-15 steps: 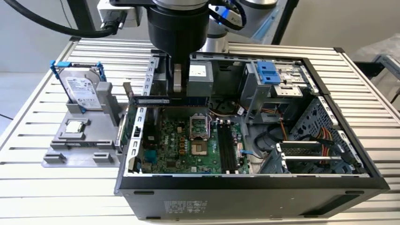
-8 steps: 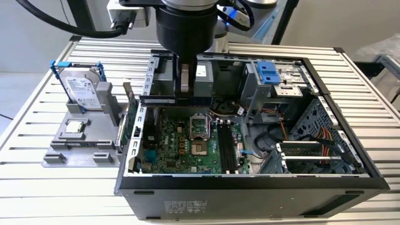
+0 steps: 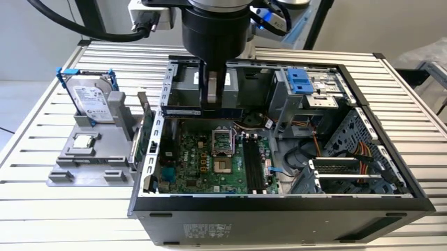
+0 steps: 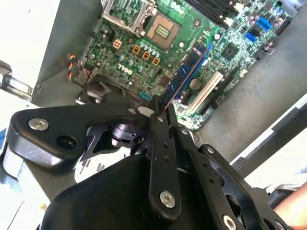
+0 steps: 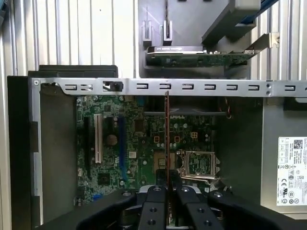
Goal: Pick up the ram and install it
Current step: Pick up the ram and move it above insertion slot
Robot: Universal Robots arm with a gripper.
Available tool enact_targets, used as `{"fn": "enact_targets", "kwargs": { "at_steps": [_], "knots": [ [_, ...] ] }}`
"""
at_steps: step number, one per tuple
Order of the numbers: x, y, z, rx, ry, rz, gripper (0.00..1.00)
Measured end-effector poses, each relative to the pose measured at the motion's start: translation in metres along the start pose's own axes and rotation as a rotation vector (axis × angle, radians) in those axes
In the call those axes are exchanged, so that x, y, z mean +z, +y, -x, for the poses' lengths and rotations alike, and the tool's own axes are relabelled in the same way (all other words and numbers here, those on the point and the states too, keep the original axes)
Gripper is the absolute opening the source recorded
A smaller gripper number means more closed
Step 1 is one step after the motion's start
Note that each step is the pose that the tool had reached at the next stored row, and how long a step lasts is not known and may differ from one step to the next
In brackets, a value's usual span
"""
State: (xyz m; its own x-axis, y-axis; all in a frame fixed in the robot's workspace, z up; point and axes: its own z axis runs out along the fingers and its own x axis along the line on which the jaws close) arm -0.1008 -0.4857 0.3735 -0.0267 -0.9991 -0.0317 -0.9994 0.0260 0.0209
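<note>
My gripper (image 3: 211,102) is shut on the ram (image 3: 183,111), a dark thin stick held level above the back part of the open computer case (image 3: 279,201). In the first wrist view the ram (image 5: 166,134) shows edge-on, running out from the gripper (image 5: 166,189) over the green motherboard (image 5: 139,143). The second wrist view shows the ram (image 4: 188,69) sticking out of the gripper (image 4: 160,111), hanging over the board beside the CPU socket (image 4: 162,29). The dark memory slots (image 3: 253,164) lie on the motherboard (image 3: 202,167), toward the exterior view's right of the socket (image 3: 220,146) and below the ram.
A grey holder (image 3: 87,170) at the exterior view's left carries a silver hard drive with blue brackets (image 3: 91,99) and a small square chip (image 3: 82,140). A card (image 5: 199,57) stands just outside the case rail (image 5: 192,87). Drive cages (image 3: 307,91) and cables (image 3: 363,154) fill the case's right side.
</note>
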Motion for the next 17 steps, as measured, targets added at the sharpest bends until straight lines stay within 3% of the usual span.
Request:
{"fn": "enact_targets", "kwargs": {
  "at_steps": [17],
  "knots": [
    [-0.001, -0.0464, 0.0012, 0.0, 0.0001, 0.0025, 0.0]
  ]
}}
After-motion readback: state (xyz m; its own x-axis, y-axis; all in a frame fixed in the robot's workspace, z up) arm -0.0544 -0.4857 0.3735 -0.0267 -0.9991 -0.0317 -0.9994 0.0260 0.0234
